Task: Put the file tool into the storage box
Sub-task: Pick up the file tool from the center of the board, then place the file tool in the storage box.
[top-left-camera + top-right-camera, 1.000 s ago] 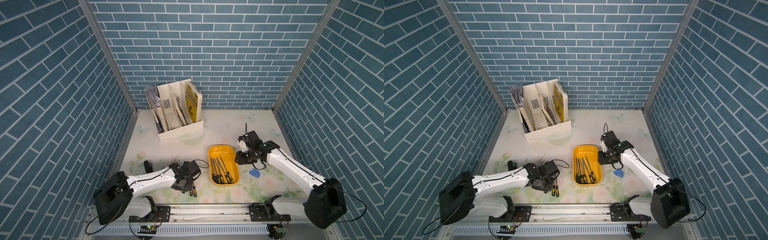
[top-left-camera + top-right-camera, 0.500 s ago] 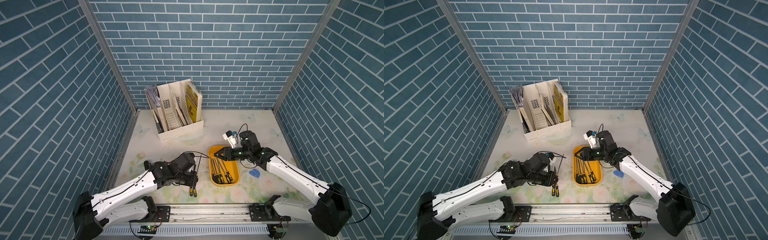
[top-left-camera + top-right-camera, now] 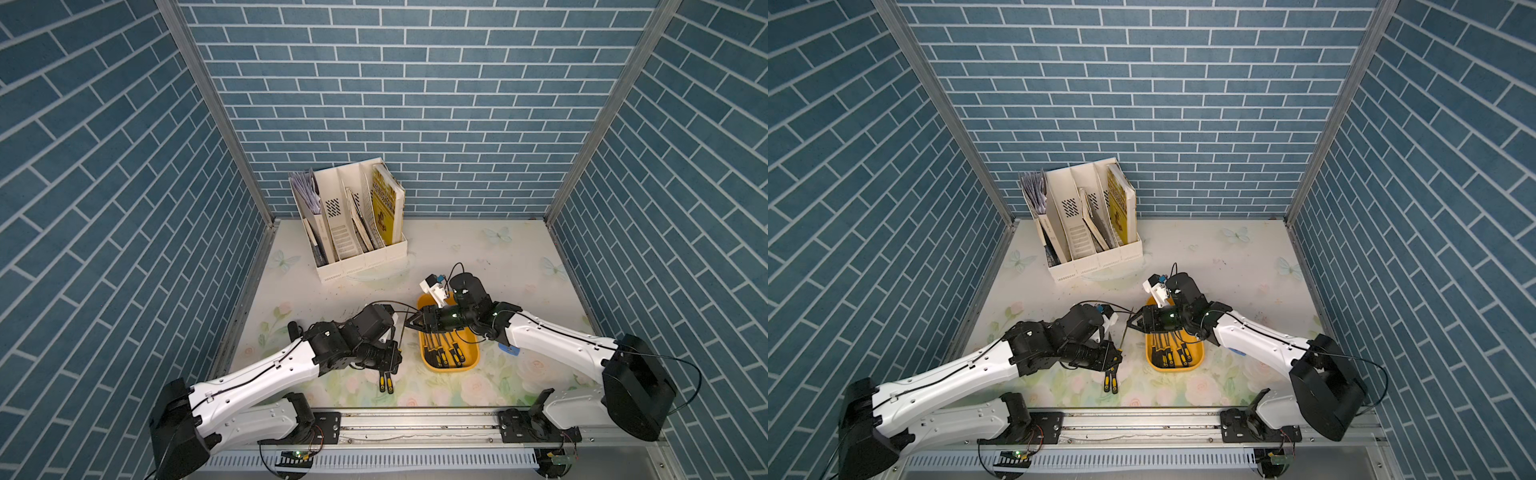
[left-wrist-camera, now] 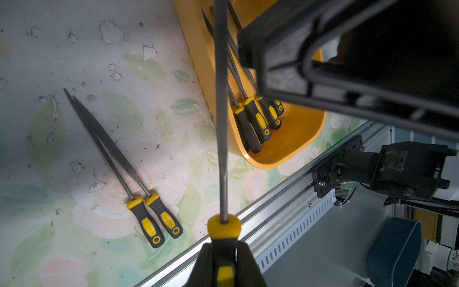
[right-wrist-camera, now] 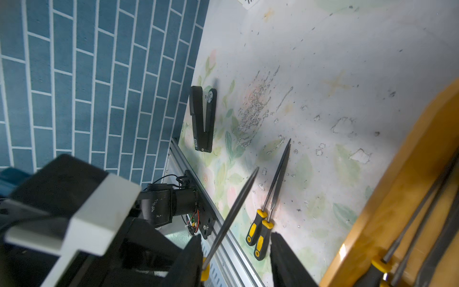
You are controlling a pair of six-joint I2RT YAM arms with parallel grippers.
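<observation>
File tool (image 4: 220, 104) is clamped by its black-and-yellow handle in the left hand (image 4: 224, 256), lifted clear of the counter (image 4: 74, 62). Its long axis runs straight out from that hand. The handle is low and nearer the front rail (image 4: 285, 216), and the bare tapered blade slants up and away, just left of the rim of the storage box (image 4: 298, 149), toward the right hand (image 5: 236, 261). That hand's fingers (image 5: 188, 261) stand spread, and the blade passes between them close to one finger, not pinched. Two loose files (image 4: 149, 198) lie side by side on the counter, and more files (image 4: 255, 124) rest inside the box. A second ago the left hand was down by the loose files and the right hand hung beyond the box's far side. Now both hands meet beside the box's left rim.
</observation>
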